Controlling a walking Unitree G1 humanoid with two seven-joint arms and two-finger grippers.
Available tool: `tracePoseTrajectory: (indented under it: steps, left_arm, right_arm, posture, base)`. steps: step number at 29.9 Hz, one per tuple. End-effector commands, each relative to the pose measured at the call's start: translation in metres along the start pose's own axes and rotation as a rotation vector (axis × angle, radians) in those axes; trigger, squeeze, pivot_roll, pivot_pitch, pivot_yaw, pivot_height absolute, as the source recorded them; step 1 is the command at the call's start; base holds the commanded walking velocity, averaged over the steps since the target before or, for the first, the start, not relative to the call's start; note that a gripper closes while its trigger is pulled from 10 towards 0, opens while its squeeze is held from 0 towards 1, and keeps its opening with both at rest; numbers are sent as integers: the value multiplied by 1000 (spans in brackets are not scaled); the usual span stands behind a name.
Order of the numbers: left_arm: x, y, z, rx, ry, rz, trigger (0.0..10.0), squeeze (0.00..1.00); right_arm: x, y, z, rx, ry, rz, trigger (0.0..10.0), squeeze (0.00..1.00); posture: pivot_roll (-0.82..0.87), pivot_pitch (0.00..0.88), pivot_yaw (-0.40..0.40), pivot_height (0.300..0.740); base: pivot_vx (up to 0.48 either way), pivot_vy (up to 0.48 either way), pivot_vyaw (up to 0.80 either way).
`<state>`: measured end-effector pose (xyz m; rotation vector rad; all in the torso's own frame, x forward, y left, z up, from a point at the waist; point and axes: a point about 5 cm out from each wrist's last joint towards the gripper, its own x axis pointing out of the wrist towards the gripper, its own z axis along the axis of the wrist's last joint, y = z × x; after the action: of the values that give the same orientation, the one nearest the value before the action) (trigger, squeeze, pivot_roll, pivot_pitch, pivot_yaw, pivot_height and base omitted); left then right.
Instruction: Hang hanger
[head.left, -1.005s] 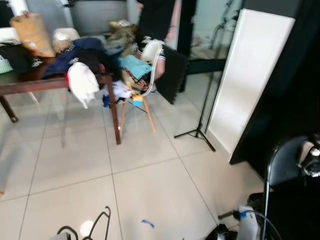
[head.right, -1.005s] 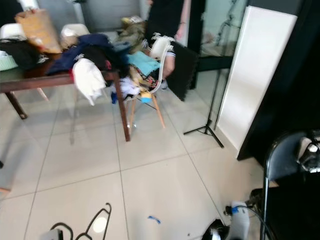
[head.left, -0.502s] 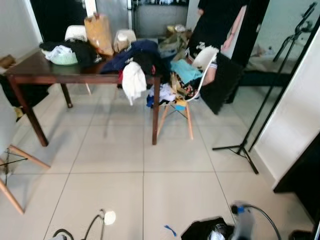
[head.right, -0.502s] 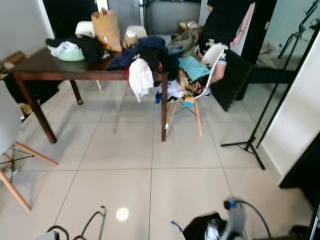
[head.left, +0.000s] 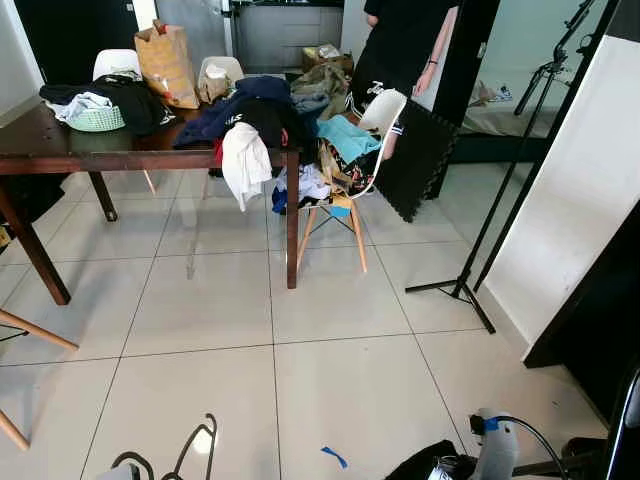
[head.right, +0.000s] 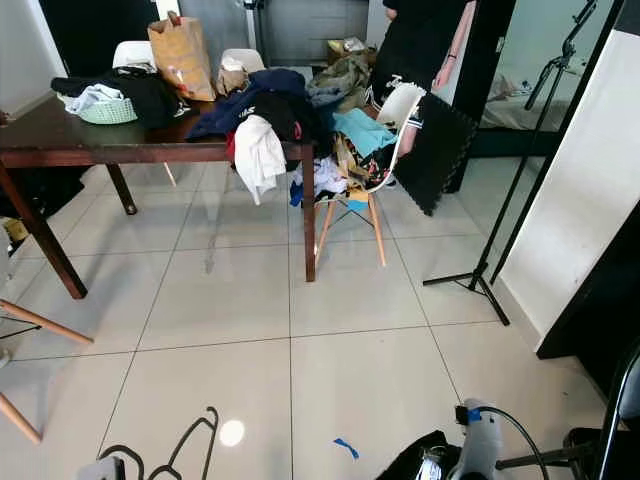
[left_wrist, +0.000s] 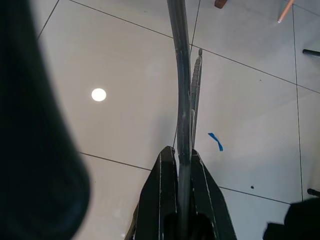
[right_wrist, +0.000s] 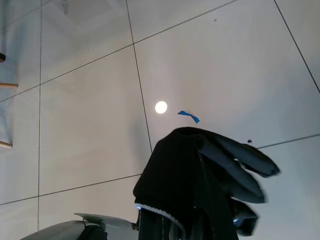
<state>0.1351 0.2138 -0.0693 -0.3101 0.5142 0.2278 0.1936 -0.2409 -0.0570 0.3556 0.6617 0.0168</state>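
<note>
Gripping a black hanger (left_wrist: 181, 95) low over the tiled floor (head.left: 340, 370), the left gripper (left_wrist: 181, 159) has its fingers clamped on the wire. Right gripper (right_wrist: 165, 225) is closed on a black garment (right_wrist: 200, 175). Clothes-piled table (head.left: 60, 155) stands ahead.

My left hand (left_wrist: 182, 162) is low in front of me, its two black fingers (left_wrist: 161, 185) pressed together on the dark hanger (left_wrist: 179, 75), which runs straight out from between them above the floor. My right hand (right_wrist: 165, 227) is also held low, pointing down at the tiles, with a black garment (right_wrist: 200, 175) draped over it; I can't make out how its fingers stand.
</note>
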Motion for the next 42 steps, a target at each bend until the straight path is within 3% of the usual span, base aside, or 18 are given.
tracePoseTrajectory:
  steps: [1, 29, 33, 42]
  left_arm:
    - [-1, 3, -2, -4, 6, 14, 10000, 0]
    - [-1, -5, 4, 28, -41, -15, 10000, 0]
    - [-1, -5, 5, 31, -45, -16, 10000, 0]
    - [-1, -4, 4, 36, -41, -24, 10000, 0]
  right_arm:
    - [0, -2, 2, 26, -5, -15, 10000, 0]
    - [-3, -6, -1, -3, 33, -10, 10000, 0]
    - [-1, -3, -1, -60, 46, 24, 10000, 0]
    - [-3, 0, -7, -85, 70, 45, 10000, 0]
  posture:
    - [25, 0, -44, 740]
    - [28, 0, -46, 740]
    - [31, 0, -45, 740]
    - [33, 0, -44, 740]
  base:
    - [0, 0, 0]
    - [0, 0, 0]
    - [272, 0, 0]
    - [302, 0, 0]
